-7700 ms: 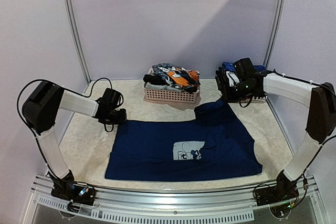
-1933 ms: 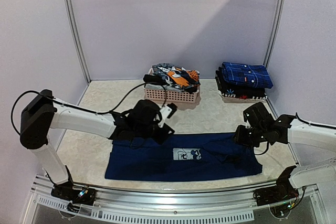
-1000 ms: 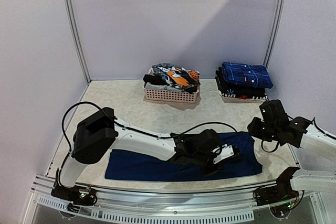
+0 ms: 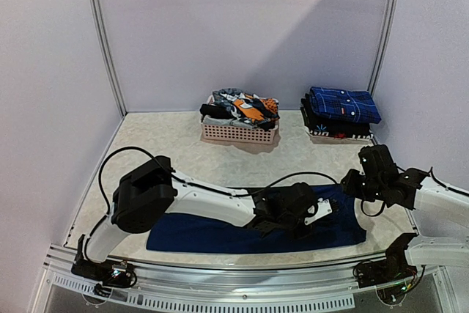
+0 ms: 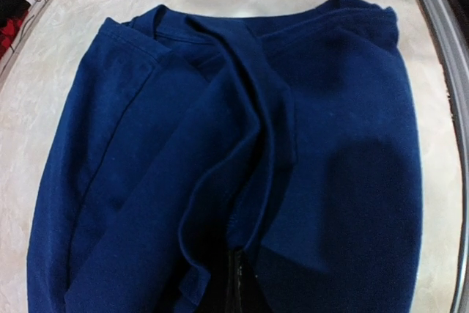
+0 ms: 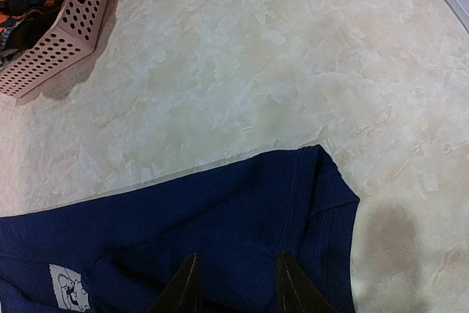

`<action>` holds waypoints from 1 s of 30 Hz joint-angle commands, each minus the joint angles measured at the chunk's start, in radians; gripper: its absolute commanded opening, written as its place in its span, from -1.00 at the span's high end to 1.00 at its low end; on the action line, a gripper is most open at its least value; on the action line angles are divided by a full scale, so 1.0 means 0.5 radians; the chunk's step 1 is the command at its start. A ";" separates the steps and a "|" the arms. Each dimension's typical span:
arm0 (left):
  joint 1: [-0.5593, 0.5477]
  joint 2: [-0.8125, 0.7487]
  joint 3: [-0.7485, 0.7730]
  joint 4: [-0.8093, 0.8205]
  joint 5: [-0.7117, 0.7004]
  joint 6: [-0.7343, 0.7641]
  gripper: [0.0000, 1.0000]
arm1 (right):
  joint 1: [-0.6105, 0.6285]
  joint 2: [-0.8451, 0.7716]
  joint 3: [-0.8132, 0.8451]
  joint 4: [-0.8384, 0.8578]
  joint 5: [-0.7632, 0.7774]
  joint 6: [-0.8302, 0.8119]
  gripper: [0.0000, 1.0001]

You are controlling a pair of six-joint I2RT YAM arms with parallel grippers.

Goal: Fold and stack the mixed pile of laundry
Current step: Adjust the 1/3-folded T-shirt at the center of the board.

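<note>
The job looks partly done. A folded stack (image 4: 341,111) sits at the far right of the table (image 4: 168,152), with a blue patterned piece on top and dark ones beneath. A heap of unfolded clothes (image 4: 245,105), orange, black and white among them, fills the pink basket (image 4: 238,134) at the far middle, so several garments are judged to be waiting. The one in hand is the navy T-shirt (image 4: 187,229), lying along the near edge and already folded down into a long band. The left gripper (image 5: 234,287) reaches across to the right half of that band and is clamped on a raised ridge of the fabric, which runs straight out from its fingers. The right gripper (image 6: 238,287) hovers just above the shirt's far right corner with its fingers apart and nothing between them. What probably remains for this shirt is folding it across its length and moving it to the stack. The markings visible are a pale cartoon print (image 6: 69,284) seen from the right wrist and coloured designs on the dark clothes in the stack; no brand, label or readable writing shows anywhere.
</note>
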 commanded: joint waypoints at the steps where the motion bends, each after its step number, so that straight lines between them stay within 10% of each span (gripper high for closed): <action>1: -0.077 -0.125 -0.082 -0.020 0.077 0.038 1.00 | -0.030 -0.008 0.017 -0.017 0.041 -0.037 0.31; 21: -0.169 -0.275 -0.240 -0.164 0.142 0.059 1.00 | -0.042 -0.078 0.034 -0.108 -0.037 -0.065 0.32; 30: -0.156 -0.452 -0.466 0.059 0.338 -0.028 0.24 | -0.043 0.011 0.046 -0.087 -0.588 -0.213 0.31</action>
